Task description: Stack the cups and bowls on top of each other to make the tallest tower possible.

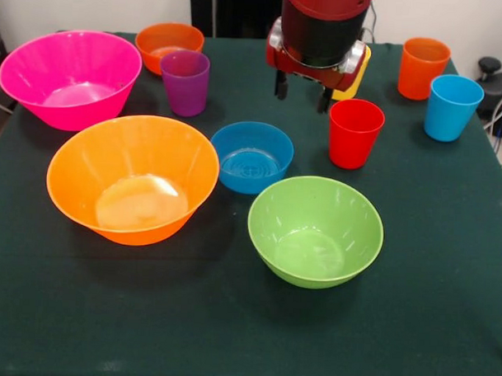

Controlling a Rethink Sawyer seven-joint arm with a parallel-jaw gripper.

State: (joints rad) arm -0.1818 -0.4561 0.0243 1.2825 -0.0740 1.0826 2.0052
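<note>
The front view shows nothing stacked yet: every piece sits apart and upright on the dark green table (445,310), so the tower is not begun. The large pink bowl (71,77) and large orange bowl (132,178) take one side. The small blue bowl (252,157) and green bowl (315,231) lie in the middle, and a small orange bowl (168,45) stands behind the purple cup (185,82).

The hand (303,91) hangs above the table just behind the red cup (356,132), fingers parted and holding nothing. This looks like a line-up for a first pick. The yellow cup (360,72) is mostly hidden behind the arm. The orange cup (423,68) and light blue cup (453,107) stand close together at the far corner.
</note>
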